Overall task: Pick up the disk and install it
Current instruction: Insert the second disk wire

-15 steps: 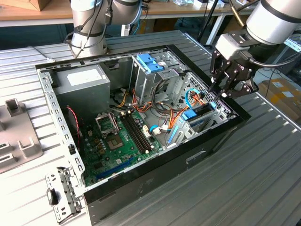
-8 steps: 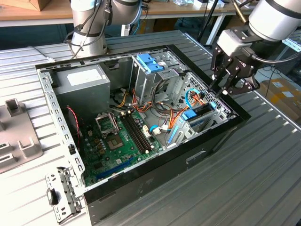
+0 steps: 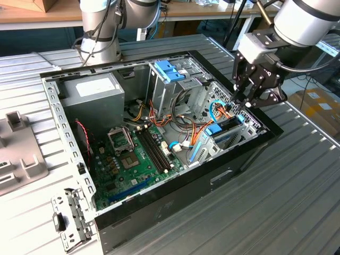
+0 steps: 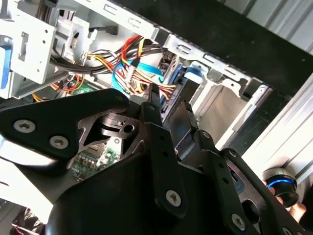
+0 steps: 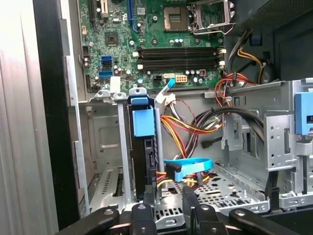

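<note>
upright between bay rails, blue-tabbed dark disk (image 5: 143, 147)

An open computer case (image 3: 159, 207) on a ribbed metal table (image 3: 287, 202) shows a green motherboard (image 3: 133, 159)

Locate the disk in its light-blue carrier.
The disk stands on edge in the metal drive bay, exterior view's right of the green motherboard, just below the claw.

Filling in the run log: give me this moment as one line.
stage: disk install | disk: on edge in bay slot | gripper: above disk's end, by the cables | fingers: part open
</note>
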`<state>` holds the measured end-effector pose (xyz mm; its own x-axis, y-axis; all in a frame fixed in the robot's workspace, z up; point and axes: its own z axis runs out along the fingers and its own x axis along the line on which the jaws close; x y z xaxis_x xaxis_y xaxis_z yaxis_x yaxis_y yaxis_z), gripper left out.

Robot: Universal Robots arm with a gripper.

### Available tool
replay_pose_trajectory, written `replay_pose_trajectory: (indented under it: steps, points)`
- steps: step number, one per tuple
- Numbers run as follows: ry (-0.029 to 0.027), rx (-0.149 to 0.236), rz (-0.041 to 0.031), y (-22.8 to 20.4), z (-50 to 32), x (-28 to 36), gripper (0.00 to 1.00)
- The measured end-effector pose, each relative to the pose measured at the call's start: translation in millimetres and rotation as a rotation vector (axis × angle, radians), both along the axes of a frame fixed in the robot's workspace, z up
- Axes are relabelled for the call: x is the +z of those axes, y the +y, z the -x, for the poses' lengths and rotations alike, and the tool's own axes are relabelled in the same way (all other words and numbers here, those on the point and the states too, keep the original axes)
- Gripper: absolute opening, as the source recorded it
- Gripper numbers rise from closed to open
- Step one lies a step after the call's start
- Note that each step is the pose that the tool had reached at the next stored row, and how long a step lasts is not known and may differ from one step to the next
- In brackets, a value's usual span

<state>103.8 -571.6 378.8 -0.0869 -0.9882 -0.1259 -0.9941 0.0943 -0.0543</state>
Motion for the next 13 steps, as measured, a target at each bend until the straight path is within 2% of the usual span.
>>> replay_pose_trajectory:
  steps: [6,13]
  points:
    - [0.0000,0.000,-0.0047,5.6,7.1,-2.5,0.36]
    - [0.0000,0.000,-0.0046,6.3,9.6,-9.7,0.36]
